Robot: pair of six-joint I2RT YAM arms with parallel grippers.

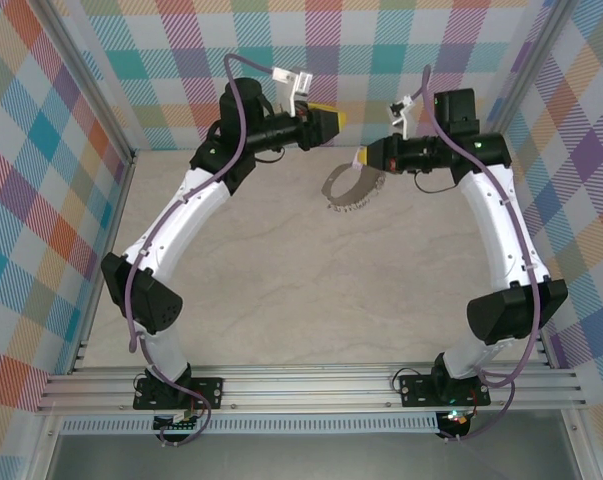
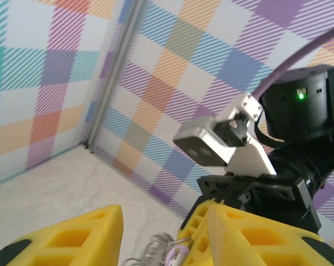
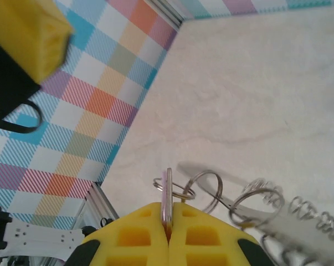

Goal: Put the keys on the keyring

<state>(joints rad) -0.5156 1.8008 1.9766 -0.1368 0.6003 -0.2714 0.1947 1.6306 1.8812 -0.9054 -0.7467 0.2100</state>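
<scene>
Plaid walls of pastel squares (image 1: 41, 150) close round a pale marbled tabletop (image 1: 281, 290). On the left, at the far end of the table, my left gripper (image 1: 333, 118) hangs in the air with its yellow fingers (image 2: 72, 238) spread and nothing between them. Just to its right, my right gripper (image 3: 168, 213) faces it, pads pressed together on the tiny silvery key with the pale lilac head (image 3: 167, 188), which is held edge-on. The large floppy loop of thin grey wire coils (image 1: 349, 206) dangles below that pinch. Its nearest coils seem to run through the key, though I cannot tell for sure.

I judge the job now is to settle the key on the loop. I should hold the right pinch firm and level, and bring the left fingers onto the coils just beside the key, not onto the key itself. I should close on one strand only, so the slack coils don't bunch or snag.

On the right, the silver camera bracket (image 2: 211, 147) and black wrist housing (image 2: 305, 111) of my right arm sit close ahead of the left fingertips. They are the likeliest thing to bump.
</scene>
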